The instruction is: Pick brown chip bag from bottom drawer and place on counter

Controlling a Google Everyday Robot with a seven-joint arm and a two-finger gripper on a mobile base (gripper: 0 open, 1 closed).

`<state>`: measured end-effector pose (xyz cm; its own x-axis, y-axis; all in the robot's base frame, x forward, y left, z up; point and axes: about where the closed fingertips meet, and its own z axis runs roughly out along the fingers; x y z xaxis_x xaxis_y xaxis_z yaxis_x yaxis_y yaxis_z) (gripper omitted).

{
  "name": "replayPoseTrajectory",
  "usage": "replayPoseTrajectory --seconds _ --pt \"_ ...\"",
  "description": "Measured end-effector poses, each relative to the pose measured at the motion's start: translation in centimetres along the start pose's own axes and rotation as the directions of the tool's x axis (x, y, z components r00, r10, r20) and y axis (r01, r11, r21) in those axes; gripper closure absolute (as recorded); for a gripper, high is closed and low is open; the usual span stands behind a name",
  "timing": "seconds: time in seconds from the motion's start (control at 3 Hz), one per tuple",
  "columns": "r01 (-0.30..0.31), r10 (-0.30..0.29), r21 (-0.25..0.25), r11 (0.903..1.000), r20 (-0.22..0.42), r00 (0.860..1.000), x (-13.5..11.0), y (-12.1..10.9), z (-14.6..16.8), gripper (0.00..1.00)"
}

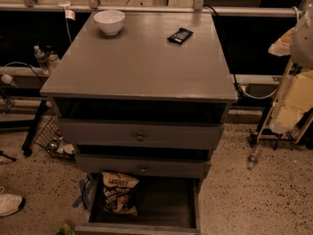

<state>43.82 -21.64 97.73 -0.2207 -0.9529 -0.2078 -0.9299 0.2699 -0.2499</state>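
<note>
The brown chip bag (pixel 120 192) stands upright at the left side of the open bottom drawer (pixel 166 214), its tan top band facing up. The drawer is pulled out towards me and has a dark inside. The counter (pixel 142 58) is the wide grey top of the cabinet. My gripper (pixel 283 44) is at the upper right edge of the view. It is well right of the counter, high above the drawer and far from the bag.
A white bowl (pixel 109 21) and a small black wrapped bar (pixel 180 35) lie on the far part of the counter. Two shallower knobbed drawers (pixel 141 136) sit slightly open above the bottom one. A yellowish stand (pixel 291 106) is on the right, and a wire basket (pixel 54 138) and a shoe (pixel 10 203) on the left.
</note>
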Motion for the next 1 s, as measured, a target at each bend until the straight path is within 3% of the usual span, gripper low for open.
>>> replayPoseTrajectory --seconds 0.33,0.67,1.0 --pt "0.0 0.0 0.0 1.0 0.0 1.0 0.0 0.0 0.0 0.0" --pt "-0.002 0.002 -0.055 0.9985 -0.002 1.0 -0.4 2.3 2.3 0.0" --pt "-0.002 0.005 -0.157 0.9877 0.024 1.0 -1.7 6.9 7.3 0.0"
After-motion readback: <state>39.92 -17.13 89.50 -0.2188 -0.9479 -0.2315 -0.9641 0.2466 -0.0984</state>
